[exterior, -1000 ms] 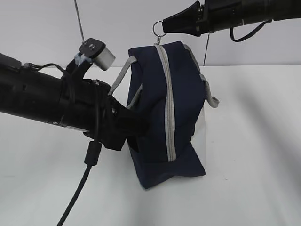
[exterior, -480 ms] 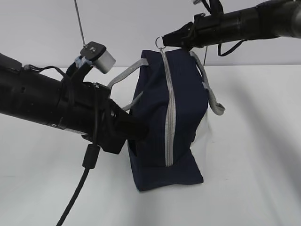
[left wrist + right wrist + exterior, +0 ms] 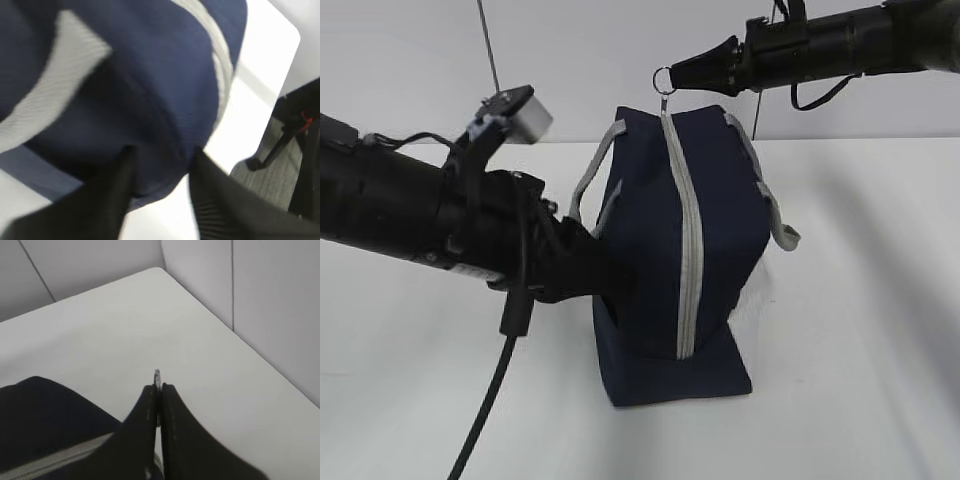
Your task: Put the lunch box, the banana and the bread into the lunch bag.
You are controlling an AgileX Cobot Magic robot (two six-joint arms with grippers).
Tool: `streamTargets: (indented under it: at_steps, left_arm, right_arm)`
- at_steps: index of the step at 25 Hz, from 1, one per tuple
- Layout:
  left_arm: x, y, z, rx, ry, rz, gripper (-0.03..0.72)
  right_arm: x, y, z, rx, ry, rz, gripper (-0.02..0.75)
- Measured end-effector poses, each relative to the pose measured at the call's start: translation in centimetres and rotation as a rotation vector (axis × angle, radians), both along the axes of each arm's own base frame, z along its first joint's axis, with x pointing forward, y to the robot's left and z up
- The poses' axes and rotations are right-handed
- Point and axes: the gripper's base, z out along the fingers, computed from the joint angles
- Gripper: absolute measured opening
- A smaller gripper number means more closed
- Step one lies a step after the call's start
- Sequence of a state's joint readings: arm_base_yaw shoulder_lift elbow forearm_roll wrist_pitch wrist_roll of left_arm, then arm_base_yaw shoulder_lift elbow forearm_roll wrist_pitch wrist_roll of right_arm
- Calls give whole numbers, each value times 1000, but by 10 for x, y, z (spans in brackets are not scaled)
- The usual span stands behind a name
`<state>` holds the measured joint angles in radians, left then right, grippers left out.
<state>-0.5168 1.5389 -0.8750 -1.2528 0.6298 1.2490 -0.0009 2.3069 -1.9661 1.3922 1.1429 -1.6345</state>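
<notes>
Lunch bag (image 3: 675, 250) upright on counter (image 3: 860, 380), zipper (image 3: 688, 250) shut. Right pincer (image 3: 159, 390) clenched on ring pull (image 3: 663, 79). Left pincer (image 3: 160, 165) parted around bag's lower side.

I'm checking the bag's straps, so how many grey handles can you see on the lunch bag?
2. One handle arches off the left side of the lunch bag, above the left arm. The other hangs down its right side. None seems hidden.
</notes>
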Motion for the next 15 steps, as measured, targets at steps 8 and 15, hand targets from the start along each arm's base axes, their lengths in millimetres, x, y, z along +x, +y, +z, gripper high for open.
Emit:
streamTargets:
  at_steps: [8,15]
  left_arm:
    - [13,12,43,-136,8,160,512]
    - [37,9,66,-169,35,314,445]
  right_arm:
    - [-1,-10,6,-16,-21,31,0]
    - [-1,-10,5,-29,-24,37,0]
